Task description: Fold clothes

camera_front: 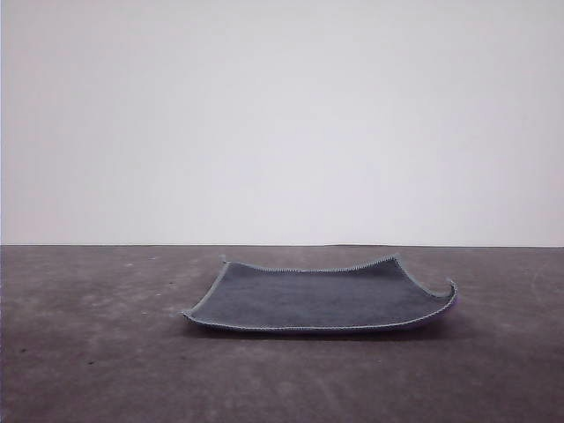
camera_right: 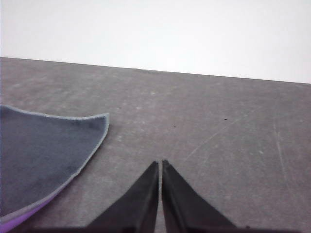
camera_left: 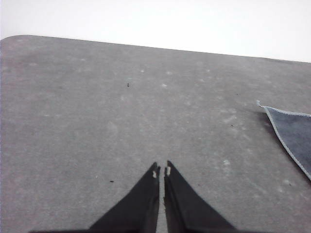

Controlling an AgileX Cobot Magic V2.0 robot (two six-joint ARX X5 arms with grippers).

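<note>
Your grey counter [camera_front: 97,352] carries the cloth [camera_front: 322,300], dark face up, corners curling; left claw [camera_left: 162,171] and right claw [camera_right: 160,164] pinched narrow, beside the cloth, holding nothing.

Cloth [camera_front: 322,300] lies flat on the table [camera_front: 88,352], a little right of centre, its right corner curled up. Left gripper [camera_left: 162,171] over bare table left of the cloth, apart from it; right gripper [camera_right: 160,165] just beside its right edge.
</note>
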